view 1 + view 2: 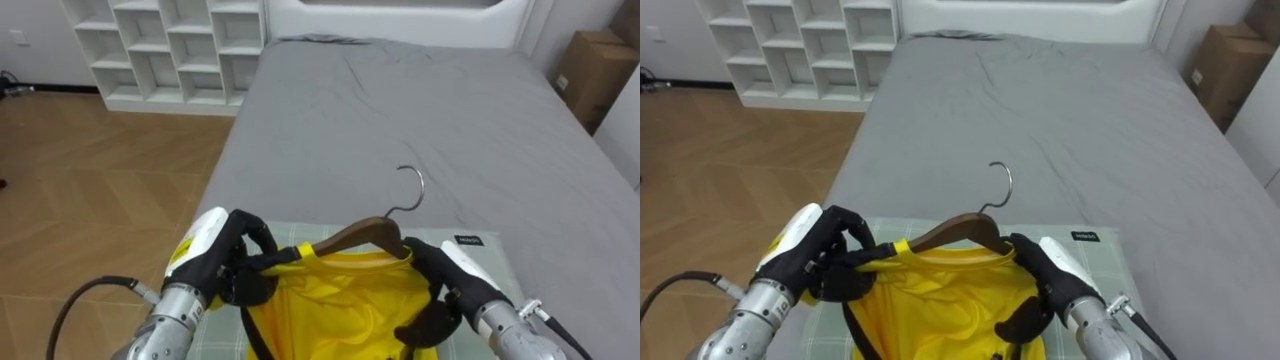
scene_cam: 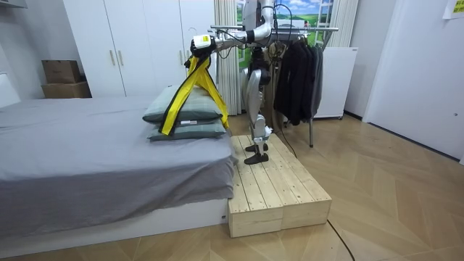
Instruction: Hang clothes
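1. The left hand (image 1: 232, 262) sits at the lower left of the eye views, its dark fingers clenched round a bunched fold of the yellow garment (image 1: 345, 300) at the left shoulder.
2. The garment hangs on a wooden hanger (image 1: 362, 232), whose brown arms slope down into the yellow neckline. Its metal hook (image 1: 411, 189) stands up over the grey bed (image 1: 430, 110). Dark trim runs down the garment's left edge.
3. The right hand (image 1: 438, 272) grasps the hanger's right end, fingers curled over the top and the thumb below, with yellow cloth caught in the grip.
4. Just beyond the right hand lies a pale checked pillow (image 1: 488, 262) under the garment. It carries a small dark label (image 1: 468, 240) with pale print too small to read.
5. Farther back, from left to right, are a white shelf unit (image 1: 170, 45) on the wooden floor (image 1: 90, 190), the bed's white headboard (image 1: 390, 18) and a cardboard box (image 1: 596, 68).
6. In the room view the robot stands on a wooden platform (image 2: 279, 192) at the end of the bed, arms stretched forward, holding the garment raised above two stacked pillows (image 2: 187, 119).
7. Behind the robot, dark clothes (image 2: 297, 72) hang on a clothes rack (image 2: 322, 30). White wardrobes (image 2: 138, 43) line the back wall.
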Available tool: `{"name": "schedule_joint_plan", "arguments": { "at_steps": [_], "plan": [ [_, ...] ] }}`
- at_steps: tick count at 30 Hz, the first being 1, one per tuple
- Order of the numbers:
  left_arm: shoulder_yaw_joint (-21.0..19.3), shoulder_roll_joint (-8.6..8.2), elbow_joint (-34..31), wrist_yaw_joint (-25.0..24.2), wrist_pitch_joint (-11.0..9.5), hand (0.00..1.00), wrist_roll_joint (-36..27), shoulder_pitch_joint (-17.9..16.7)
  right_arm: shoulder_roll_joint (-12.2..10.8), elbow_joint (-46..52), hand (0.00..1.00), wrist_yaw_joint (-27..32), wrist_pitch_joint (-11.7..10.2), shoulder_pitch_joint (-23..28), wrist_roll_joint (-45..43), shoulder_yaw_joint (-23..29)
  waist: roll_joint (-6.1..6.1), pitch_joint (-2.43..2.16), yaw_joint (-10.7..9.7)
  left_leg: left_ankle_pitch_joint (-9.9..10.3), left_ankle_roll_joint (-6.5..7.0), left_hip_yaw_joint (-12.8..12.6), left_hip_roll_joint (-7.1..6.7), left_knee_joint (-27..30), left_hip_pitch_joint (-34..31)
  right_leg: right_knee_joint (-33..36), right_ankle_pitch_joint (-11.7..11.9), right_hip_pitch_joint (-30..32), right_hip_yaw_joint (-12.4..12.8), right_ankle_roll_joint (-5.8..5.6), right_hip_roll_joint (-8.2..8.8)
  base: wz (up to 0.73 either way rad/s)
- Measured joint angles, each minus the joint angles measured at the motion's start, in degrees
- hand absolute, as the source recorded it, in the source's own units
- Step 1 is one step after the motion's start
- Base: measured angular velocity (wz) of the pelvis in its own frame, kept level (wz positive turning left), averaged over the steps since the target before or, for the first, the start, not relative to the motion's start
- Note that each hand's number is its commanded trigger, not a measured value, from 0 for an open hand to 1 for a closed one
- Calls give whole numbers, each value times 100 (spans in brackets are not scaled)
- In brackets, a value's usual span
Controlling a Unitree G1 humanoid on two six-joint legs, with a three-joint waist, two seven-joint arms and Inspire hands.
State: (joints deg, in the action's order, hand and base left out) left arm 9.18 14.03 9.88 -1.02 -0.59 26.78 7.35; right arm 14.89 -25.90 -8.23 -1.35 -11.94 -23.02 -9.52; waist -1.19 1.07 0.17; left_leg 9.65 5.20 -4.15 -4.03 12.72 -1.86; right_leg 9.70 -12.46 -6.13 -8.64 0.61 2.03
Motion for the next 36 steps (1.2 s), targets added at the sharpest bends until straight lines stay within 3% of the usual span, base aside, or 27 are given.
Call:
{"name": "schedule_joint_plan", "arguments": {
  "at_steps": [8, 19, 24, 36],
  "plan": [
    [-9, 28, 0, -206, 3, 100, -15, 0, -1, -316, 0, 82, -2, -36, -48, 1, 54, -31, -1, 0, 0, 22, -1, 15, 10, -2, 1, -23, -22, 0, 17, 0],
    [-47, 42, -144, -334, 15, 100, -490, 0, 3, -525, 0, 912, -53, -30, -538, 67, 65, -41, -10, 0, 0, 31, -7, 13, 86, 8, 1, -107, -30, 0, 2, 1],
    [-75, 61, -268, -426, 15, 100, -831, 0, 5, -429, 0, 1247, -61, -33, -560, 190, 123, -91, -9, -1, 2, 26, -22, 14, 141, 9, 2, -161, -15, -3, 32, 0],
    [-112, 18, -401, -758, 55, 100, -1094, 0, 3, -199, 0, 1563, -43, -54, -511, 192, 117, -93, 10, -1, 3, -26, -9, 14, 167, 8, 3, -168, 66, -5, 10, -2]
  ]
}}
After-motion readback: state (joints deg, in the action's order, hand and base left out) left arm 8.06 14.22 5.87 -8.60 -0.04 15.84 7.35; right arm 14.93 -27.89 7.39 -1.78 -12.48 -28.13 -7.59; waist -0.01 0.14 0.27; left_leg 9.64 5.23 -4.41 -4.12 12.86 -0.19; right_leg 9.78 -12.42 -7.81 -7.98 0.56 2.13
